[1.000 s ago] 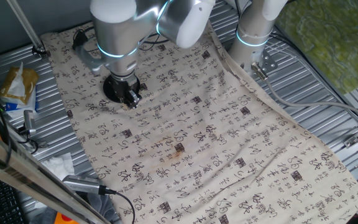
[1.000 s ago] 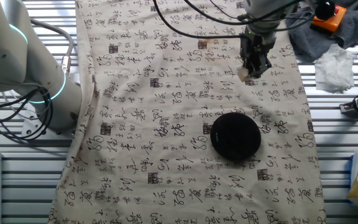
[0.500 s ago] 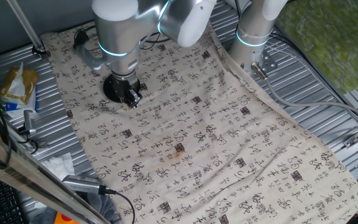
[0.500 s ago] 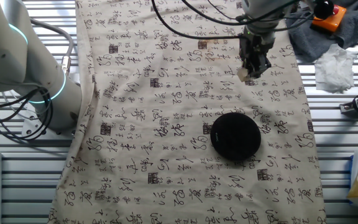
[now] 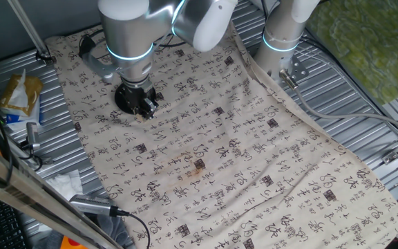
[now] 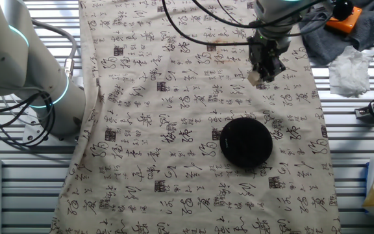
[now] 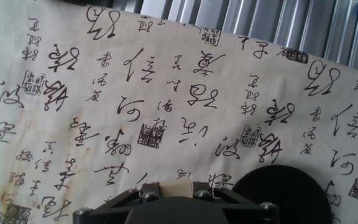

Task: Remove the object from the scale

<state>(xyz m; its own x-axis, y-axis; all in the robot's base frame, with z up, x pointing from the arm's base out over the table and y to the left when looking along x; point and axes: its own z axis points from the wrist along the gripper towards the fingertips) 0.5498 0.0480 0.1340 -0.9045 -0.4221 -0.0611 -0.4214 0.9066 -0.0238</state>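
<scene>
One arm at the table, its gripper (image 6: 258, 77) closed on the object (image 6: 254, 77), a small tan block pinched between the two fingers and held clear of the scale (image 6: 246, 142). Other fixed view: block sits at the fingertips, above the printed cloth (image 6: 174, 162), well apart from the black disc, which lies bare-topped further down the cloth. The block hangs well clear of the cloth. Hand view: the object (image 7: 174, 189) shows as a pale tan face wedged between the two dark finger bodies at the bottom edge, the gripper (image 7: 174, 194) narrowed to the block's width; the scale (image 7: 281, 193) appears as a dark round shape at lower right, beside the fingers and not under them. One fixed view: the gripper (image 5: 142, 111) points down from the wrist just in front of the scale (image 5: 125, 99), which is mostly hidden behind the hand; the object (image 5: 141, 115) is only a small tan speck at the fingertips. Brownish stain (image 5: 197, 166) marks the cloth (image 5: 254, 159) nearer the middle. White crumpled tissue (image 6: 351, 66) and an orange item (image 6: 343, 16) lie off the cloth on the ribbed metal table (image 6: 349, 149).
</scene>
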